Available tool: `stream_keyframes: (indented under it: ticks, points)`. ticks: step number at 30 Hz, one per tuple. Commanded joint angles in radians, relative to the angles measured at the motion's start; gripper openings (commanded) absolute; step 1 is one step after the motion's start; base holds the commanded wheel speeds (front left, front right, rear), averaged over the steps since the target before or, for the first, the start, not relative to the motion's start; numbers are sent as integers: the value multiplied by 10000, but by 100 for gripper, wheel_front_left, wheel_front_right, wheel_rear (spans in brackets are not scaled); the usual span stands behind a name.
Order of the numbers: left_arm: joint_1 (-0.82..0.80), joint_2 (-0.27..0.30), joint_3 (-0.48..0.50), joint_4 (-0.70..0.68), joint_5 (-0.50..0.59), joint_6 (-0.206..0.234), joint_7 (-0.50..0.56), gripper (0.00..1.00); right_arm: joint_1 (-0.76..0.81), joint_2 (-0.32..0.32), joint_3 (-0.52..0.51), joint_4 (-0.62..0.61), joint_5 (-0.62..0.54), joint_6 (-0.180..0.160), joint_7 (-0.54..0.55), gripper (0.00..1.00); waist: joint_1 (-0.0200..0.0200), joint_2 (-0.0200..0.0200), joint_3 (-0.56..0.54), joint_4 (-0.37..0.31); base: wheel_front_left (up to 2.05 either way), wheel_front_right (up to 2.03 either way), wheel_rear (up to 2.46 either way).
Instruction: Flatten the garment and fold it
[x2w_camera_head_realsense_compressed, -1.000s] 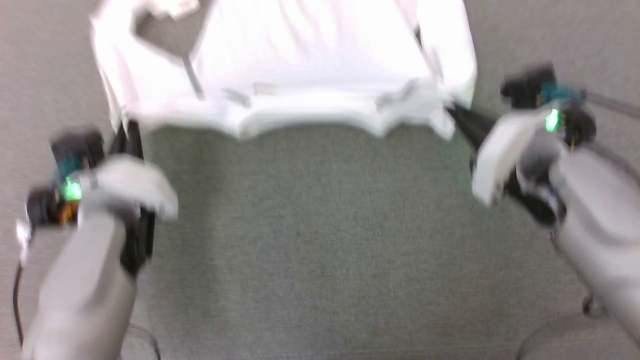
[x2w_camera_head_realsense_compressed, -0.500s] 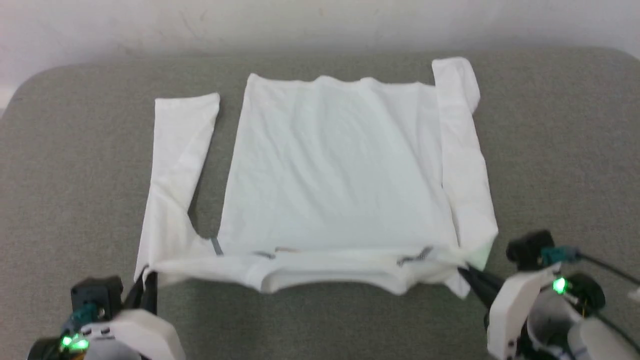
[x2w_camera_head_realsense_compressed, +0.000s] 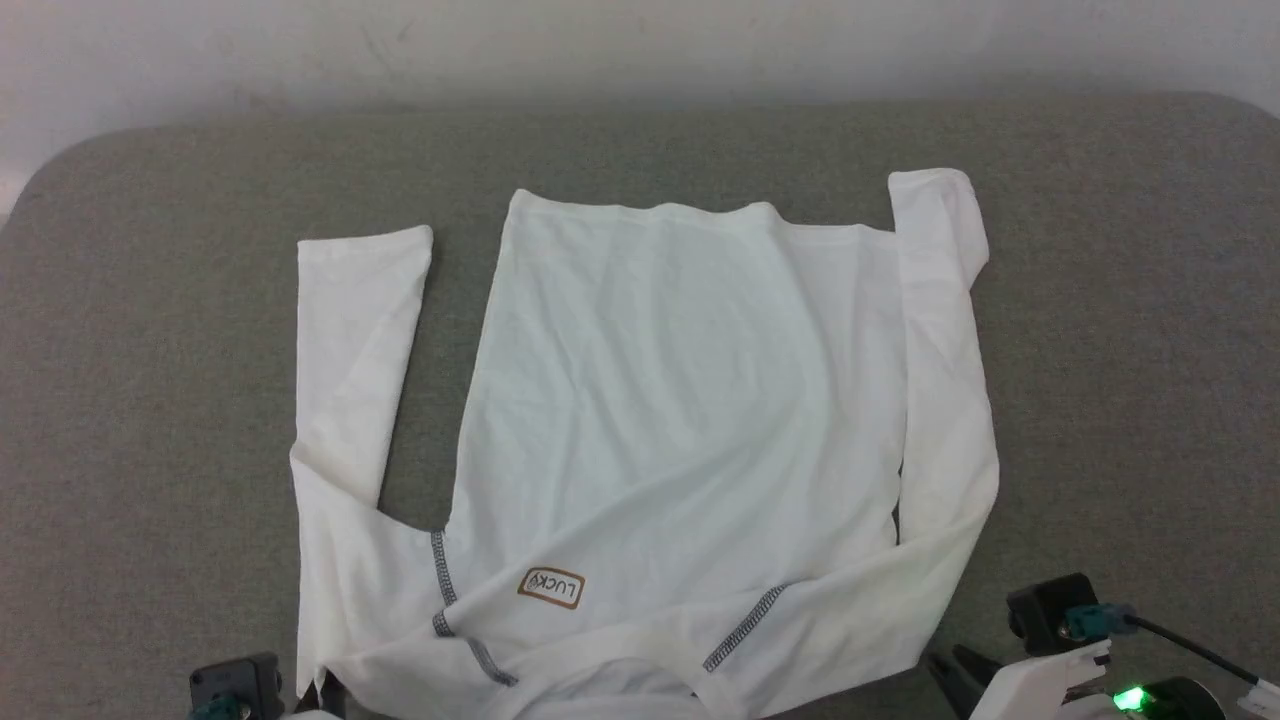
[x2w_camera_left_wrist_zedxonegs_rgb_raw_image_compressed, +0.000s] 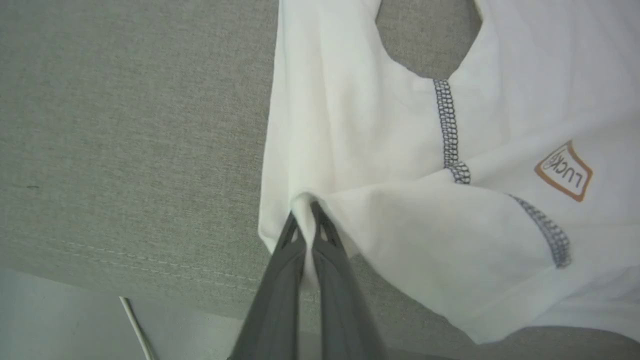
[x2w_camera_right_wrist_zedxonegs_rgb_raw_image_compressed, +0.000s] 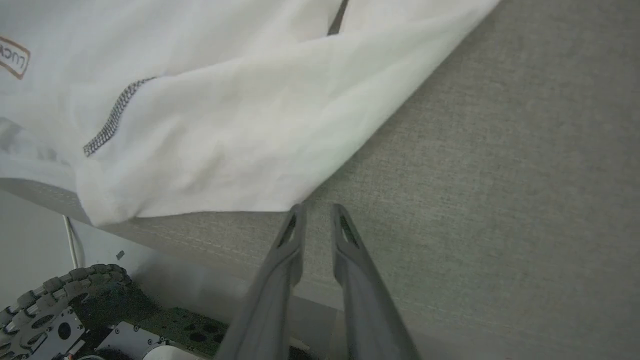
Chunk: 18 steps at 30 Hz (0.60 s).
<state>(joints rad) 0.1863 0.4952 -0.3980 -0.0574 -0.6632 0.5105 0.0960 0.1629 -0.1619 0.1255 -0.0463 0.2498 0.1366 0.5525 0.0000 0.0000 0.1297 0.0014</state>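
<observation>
The shirt (x2w_camera_head_realsense_compressed: 680, 420) lies spread mid-frame on the worktop (x2w_camera_head_realsense_compressed: 1120, 300), its lower-left shoulder pinched in the closed left hand (x2w_camera_left_wrist_zedxonegs_rgb_raw_image_compressed: 306, 207), probably to pull it flat, while the right hand (x2w_camera_right_wrist_zedxonegs_rgb_raw_image_compressed: 316, 210), slightly parted at lower right, holds nothing.

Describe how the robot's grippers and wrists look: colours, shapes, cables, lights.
Both the left gripper and the right gripper have two long, dark grey fingers that taper to narrow tips, each with a slot cut out near the end. In the head view the right wrist has a white shell, a black block with a teal connector, a thin black cable and a green light.
</observation>
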Motion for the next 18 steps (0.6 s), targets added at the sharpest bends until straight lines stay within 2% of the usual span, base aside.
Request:
stream_keyframes:
  ticks: [1,4,7,13,18]
  points:
    - [-224,0,43,206,-55,-112,-105,100,18,-3,-109,83,-116,-59,-83,100,0,0,35,12,0,0,0]
    - [-455,-140,16,472,-53,-340,-403,100,-24,155,-166,39,-142,-59,-511,100,0,0,43,29,0,0,0]
    - [-565,-154,136,405,54,-378,-834,100,30,284,-296,-225,-146,-59,-1105,100,0,0,-26,42,0,0,0]
    - [-610,82,525,-306,323,-262,-1555,100,72,565,-680,-1087,-334,-59,-2353,100,0,0,-275,31,0,0,0]
    - [-724,468,848,-1016,500,-72,-1615,100,-89,827,-909,-1742,-521,-59,-2933,100,0,0,-457,-47,0,0,0]
